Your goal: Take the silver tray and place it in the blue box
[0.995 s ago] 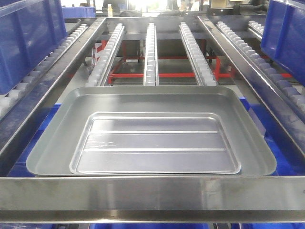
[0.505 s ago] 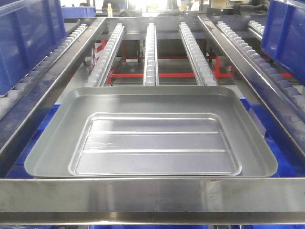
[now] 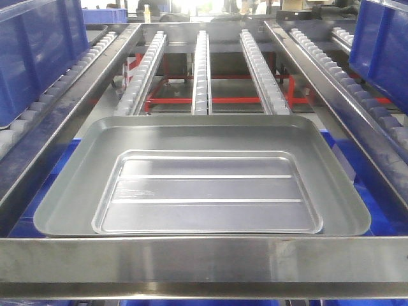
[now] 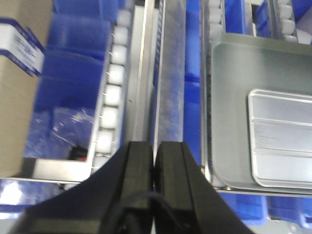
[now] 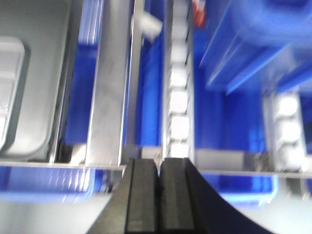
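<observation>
Tray location: the silver tray [image 3: 204,137] lies flat and level, open side up, in the middle of the front view, behind the steel crossbar [image 3: 204,258] and in front of the roller tracks [image 3: 201,70].
Box: the blue box [image 3: 349,162] shows past the tray's left and right rims and below the crossbar, so the tray lies within the box's outline. Whether it rests on the box floor or on the lip cannot be told.
Left pincer: the left pincer [image 4: 154,163] has its two black fingers pressed together with nothing between them. It hangs over a steel rail, with the tray off to its right, apart from it.
Right pincer: the right pincer [image 5: 158,187] is likewise together and empty, over the rail beside a row of white rollers [image 5: 179,100]. The tray is to its left, not touching.
Handling, judged: thin sheet metal, so stiff and fairly light. The polished surface looks slippery. It is not fragile, but it would slide or tilt if held off-centre.
Where to grip, judged: the sloped raised rim is the only hold. The flat centre panel offers nothing to pinch. One pincer at mid-length of each short side would keep it level.
Note: both pincers would have to spread before straddling the rim.
</observation>
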Controlling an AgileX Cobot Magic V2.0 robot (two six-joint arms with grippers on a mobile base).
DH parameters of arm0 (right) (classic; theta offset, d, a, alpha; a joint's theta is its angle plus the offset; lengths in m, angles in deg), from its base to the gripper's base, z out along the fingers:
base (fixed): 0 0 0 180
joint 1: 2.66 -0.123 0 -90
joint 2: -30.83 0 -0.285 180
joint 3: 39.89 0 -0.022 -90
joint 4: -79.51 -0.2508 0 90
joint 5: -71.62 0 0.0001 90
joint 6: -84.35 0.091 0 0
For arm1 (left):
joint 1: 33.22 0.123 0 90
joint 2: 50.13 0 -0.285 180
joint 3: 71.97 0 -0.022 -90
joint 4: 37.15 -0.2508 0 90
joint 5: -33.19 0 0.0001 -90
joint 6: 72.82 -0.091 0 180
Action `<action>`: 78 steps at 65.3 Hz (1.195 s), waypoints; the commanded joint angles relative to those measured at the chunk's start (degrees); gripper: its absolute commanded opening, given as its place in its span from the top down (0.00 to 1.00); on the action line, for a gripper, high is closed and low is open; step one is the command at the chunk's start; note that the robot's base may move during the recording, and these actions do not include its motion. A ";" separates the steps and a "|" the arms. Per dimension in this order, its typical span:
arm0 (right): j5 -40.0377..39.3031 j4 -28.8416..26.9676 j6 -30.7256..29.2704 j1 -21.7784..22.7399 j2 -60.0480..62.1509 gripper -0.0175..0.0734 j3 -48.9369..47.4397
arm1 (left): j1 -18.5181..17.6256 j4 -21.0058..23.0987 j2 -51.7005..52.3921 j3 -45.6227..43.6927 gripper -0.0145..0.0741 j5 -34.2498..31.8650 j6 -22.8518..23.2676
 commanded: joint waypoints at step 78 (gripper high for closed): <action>-2.96 -1.71 22.54 -24.82 -45.28 0.75 -25.34 | -36.95 -18.89 -47.86 -19.31 0.84 -7.95 40.28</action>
